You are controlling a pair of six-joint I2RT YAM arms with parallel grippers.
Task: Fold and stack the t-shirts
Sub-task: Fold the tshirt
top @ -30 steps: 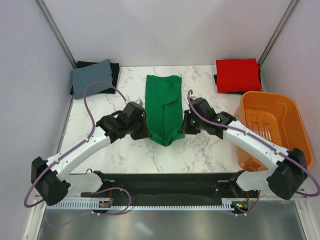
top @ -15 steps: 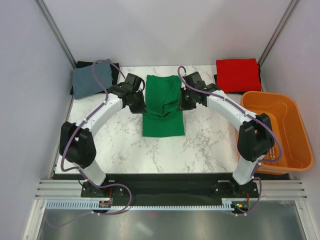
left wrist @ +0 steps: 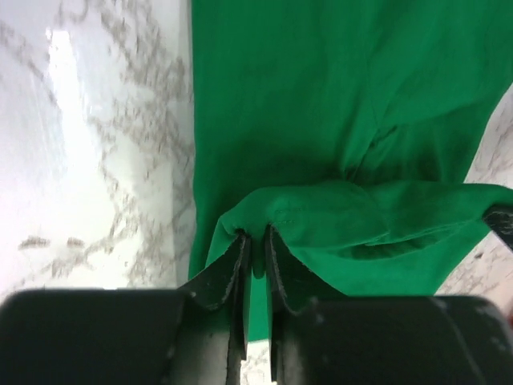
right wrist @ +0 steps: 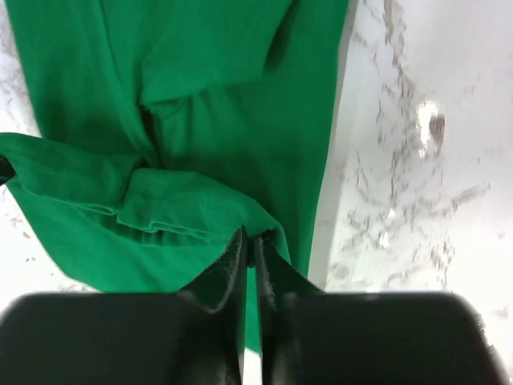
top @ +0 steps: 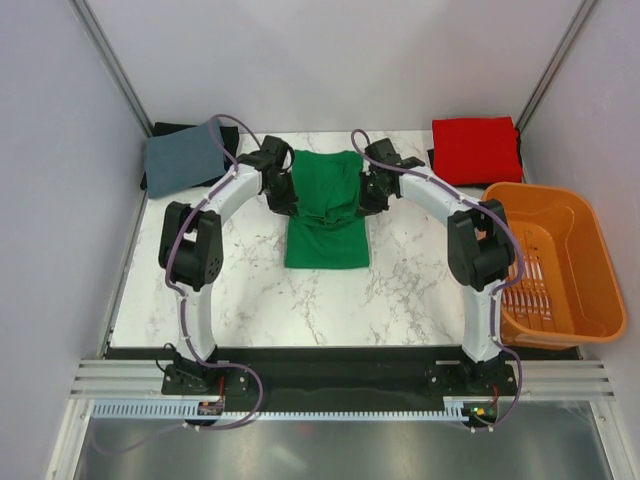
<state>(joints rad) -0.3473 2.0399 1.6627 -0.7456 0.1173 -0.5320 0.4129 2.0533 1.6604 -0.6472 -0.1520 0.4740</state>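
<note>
The green t-shirt [top: 327, 210] lies as a long strip at the middle of the marble table, its near end carried up and back over the far part. My left gripper [top: 289, 200] is shut on the shirt's left corner [left wrist: 256, 233]. My right gripper [top: 366, 198] is shut on the right corner [right wrist: 252, 233]. Both hold the lifted hem above the lower layer [left wrist: 321, 88], which also shows in the right wrist view [right wrist: 224, 88]. The red t-shirt [top: 476, 150] lies folded at the far right corner.
An orange slatted basket [top: 545, 260] stands at the right edge. A grey-blue folded cloth [top: 185, 158] lies on a black cloth [top: 232, 142] at the far left. Another black cloth edge shows under the red shirt. Grey walls close the sides and back.
Both grippers have carried the shirt's near end away from the arm bases towards the far end, folding the strip over itself. The arms are now stretched far forward.
</note>
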